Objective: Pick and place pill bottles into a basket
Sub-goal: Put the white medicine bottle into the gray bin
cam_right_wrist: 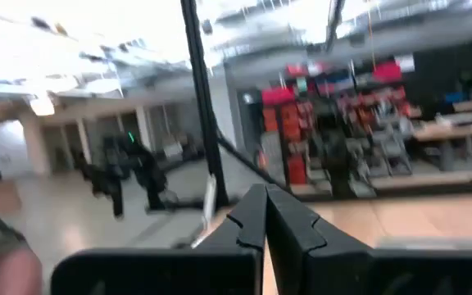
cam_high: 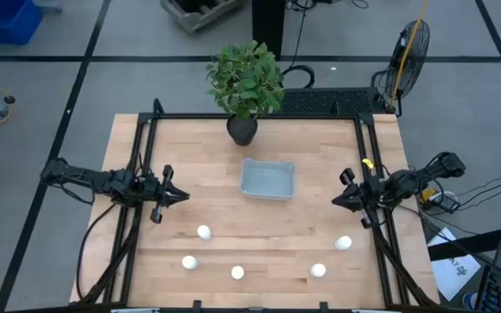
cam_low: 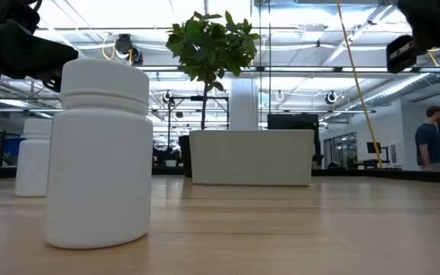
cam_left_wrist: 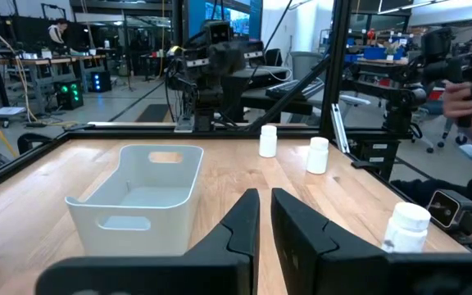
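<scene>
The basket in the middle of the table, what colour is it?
The basket is a pale grey-blue; the high view shows it best.

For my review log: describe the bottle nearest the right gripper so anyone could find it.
Start at the basket mid-table, then go to the table's front right edge. There, below the right gripper, stands a white pill bottle. Unlike the other four, it is the rightmost.

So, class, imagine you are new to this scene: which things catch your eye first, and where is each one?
The leafy green plant in its dark pot stands out at the table's far edge, with the pale basket just in front of it, mid-table. Five white pill bottles are scattered along the near edge. The left gripper and right gripper, both shut, wait at either side, pointing inward.
</scene>
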You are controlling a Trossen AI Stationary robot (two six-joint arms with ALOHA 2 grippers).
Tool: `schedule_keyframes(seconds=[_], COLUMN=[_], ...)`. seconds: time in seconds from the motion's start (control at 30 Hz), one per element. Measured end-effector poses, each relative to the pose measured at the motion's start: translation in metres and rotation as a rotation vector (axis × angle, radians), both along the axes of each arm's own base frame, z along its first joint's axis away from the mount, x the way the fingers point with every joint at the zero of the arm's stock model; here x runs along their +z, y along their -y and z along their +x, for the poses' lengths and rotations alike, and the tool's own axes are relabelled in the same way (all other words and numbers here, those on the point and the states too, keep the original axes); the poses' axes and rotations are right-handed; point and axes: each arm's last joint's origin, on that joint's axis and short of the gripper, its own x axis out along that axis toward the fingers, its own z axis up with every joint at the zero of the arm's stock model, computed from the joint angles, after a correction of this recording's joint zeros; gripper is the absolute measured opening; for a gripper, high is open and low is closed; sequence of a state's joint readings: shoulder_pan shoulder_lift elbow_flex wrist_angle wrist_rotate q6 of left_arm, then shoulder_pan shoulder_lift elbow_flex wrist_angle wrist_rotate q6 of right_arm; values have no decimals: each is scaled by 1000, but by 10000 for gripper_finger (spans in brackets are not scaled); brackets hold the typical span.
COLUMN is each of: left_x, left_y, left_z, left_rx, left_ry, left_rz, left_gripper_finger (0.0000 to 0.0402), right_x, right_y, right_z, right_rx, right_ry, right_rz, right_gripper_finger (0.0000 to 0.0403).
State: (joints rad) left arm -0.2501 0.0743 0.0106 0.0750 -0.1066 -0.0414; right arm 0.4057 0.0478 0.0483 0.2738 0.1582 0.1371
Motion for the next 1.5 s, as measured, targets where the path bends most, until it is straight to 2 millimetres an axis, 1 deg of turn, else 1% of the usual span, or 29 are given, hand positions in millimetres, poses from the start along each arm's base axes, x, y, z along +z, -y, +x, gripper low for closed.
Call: schedule_keyframes(seconds=[0.07,0.1,0.17,0.23,0.27,0.3,0.33,0.37,0.47,0.6,0.67,0.7,0.77,0.83,0.9,0.97,1.03,1.13,1.2,1.5], left_x=[0,0,0,0,0,0,0,0,0,0,0,0,0,0,0,0,0,0,0,0], left_y=[0,0,0,0,0,0,0,0,0,0,0,0,0,0,0,0,0,0,0,0], left_z=[0,0,0,0,0,0,0,0,0,0,0,0,0,0,0,0,0,0,0,0], left_rx=[0,0,0,0,0,1,0,0,0,0,0,0,0,0,0,0,0,0,0,0], left_ry=[0,0,0,0,0,1,1,1,2,3,3,3,4,3,3,4,3,3,4,4], left_rz=[0,0,0,0,0,0,0,0,0,-1,-1,0,-1,-1,-1,-1,0,-1,-1,-1], left_gripper_finger=[37,37,37,37,37,37,37,37,37,37,37,37,37,37,37,37,37,37,37,37], right_x=[-3,-5,-7,-5,-8,-15,-15,-12,5,18,34,40,46,55,64,66,63,58,54,52], right_y=[0,-1,-6,-12,-15,-18,-21,-24,-37,-63,-78,-85,-95,-100,-102,-107,-116,-129,-134,-137], right_z=[3,4,6,7,9,12,15,17,27,43,53,57,63,66,66,66,67,68,69,51], right_rx=[-27,-11,109,166,153,134,121,111,127,176,177,164,102,-8,-119,-190,-212,-200,-196,-326], right_ry=[-51,-76,-101,-94,-124,-198,-252,-294,-401,-562,-601,-646,-807,-979,-1146,-1300,-1397,-1448,-1480,-1555], right_rz=[32,64,48,48,36,-3,-28,-41,-20,-87,-111,-131,-212,-293,-315,-318,-306,-248,-208,-130], right_gripper_finger=[0,0,1,4,6,8,12,18,43,91,117,129,153,173,189,204,218,235,241,244])
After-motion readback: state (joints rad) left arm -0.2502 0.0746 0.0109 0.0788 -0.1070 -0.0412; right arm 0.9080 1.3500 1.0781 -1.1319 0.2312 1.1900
